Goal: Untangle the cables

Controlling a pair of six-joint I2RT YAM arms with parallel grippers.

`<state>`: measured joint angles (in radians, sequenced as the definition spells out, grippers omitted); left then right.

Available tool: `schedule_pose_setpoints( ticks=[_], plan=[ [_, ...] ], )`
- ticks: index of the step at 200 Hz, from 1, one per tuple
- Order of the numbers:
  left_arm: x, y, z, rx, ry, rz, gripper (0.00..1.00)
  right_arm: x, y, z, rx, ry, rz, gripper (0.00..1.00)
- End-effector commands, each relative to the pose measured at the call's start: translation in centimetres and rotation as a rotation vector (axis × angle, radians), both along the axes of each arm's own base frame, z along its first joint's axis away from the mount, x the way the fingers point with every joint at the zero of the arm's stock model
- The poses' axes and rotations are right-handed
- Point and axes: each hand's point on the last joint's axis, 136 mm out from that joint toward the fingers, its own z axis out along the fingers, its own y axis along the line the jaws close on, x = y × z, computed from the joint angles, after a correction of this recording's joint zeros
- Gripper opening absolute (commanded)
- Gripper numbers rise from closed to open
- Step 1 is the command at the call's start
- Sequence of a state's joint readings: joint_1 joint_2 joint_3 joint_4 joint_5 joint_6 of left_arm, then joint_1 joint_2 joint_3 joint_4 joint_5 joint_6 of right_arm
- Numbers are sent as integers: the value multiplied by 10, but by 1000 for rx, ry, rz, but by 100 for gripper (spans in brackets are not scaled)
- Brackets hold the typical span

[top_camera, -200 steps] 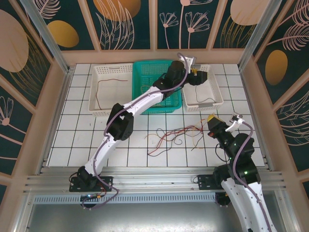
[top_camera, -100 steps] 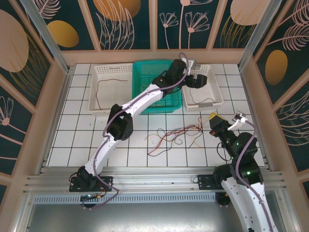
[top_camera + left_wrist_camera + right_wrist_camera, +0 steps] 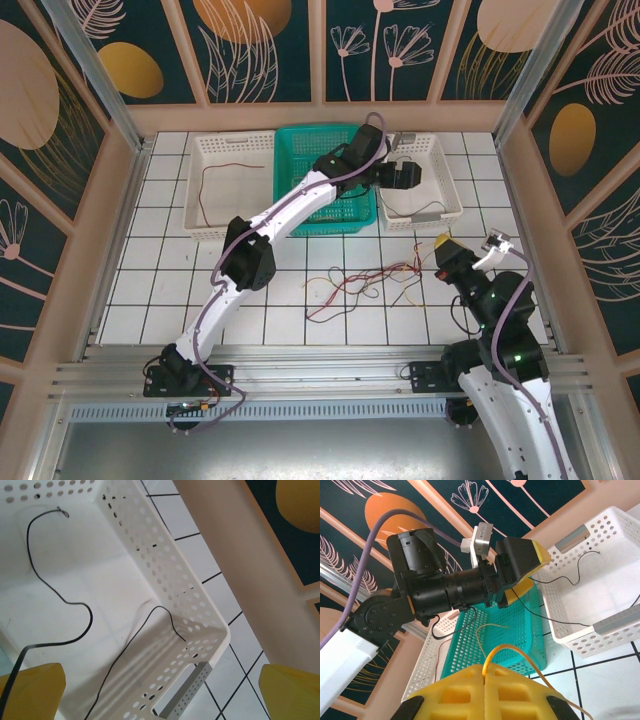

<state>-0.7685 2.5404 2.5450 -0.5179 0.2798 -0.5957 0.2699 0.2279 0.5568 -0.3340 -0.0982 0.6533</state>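
Left of the teal basket a red cable is lying sorted; in front of it the tangle is stretching across the tiles, long axis left to right. Just right of it your left gripper is hovering, spread wide, over a white basket with a black cable. Farther right your right gripper is pinching a yellow cable: be drawing it slowly rightward along its length, so nothing is snagging.

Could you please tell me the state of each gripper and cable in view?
Left gripper: open, over the right white basket.
Right gripper: shut on a yellow cable.
Black cable: loose in that basket.
Red cable: lying in the left basket.
Other cables: one yellowish in the teal basket, the rest tangled on the table.
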Motion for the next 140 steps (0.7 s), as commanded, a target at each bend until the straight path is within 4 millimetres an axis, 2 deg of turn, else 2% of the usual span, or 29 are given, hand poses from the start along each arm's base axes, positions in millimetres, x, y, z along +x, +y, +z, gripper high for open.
schedule_pose_setpoints(
  ticks=[1, 34, 59, 81, 104, 118, 140],
  plan=[
    [-6, 5, -6, 18, 80, 34, 98, 1, 2, 3, -5, 5, 10, 0],
    [-13, 4, 5, 10, 86, 26, 98, 12, 9, -21, -15, 85, 29, 0],
    [-8, 10, 22, 35, 15, 70, 99, 16, 12, -26, -7, 90, 42, 0],
    [-8, 16, 49, 71, -101, 91, 98, 16, 15, -27, -10, 89, 54, 0],
    [-28, 6, 75, 205, -336, 61, 99, 16, 14, -28, -20, 91, 52, 0],
    [-35, 4, 78, 300, -434, 68, 98, 15, 14, -28, -25, 93, 51, 0],
    [-32, 8, 69, 333, -423, 82, 99, 15, 13, -29, -27, 93, 51, 0]
  ],
)
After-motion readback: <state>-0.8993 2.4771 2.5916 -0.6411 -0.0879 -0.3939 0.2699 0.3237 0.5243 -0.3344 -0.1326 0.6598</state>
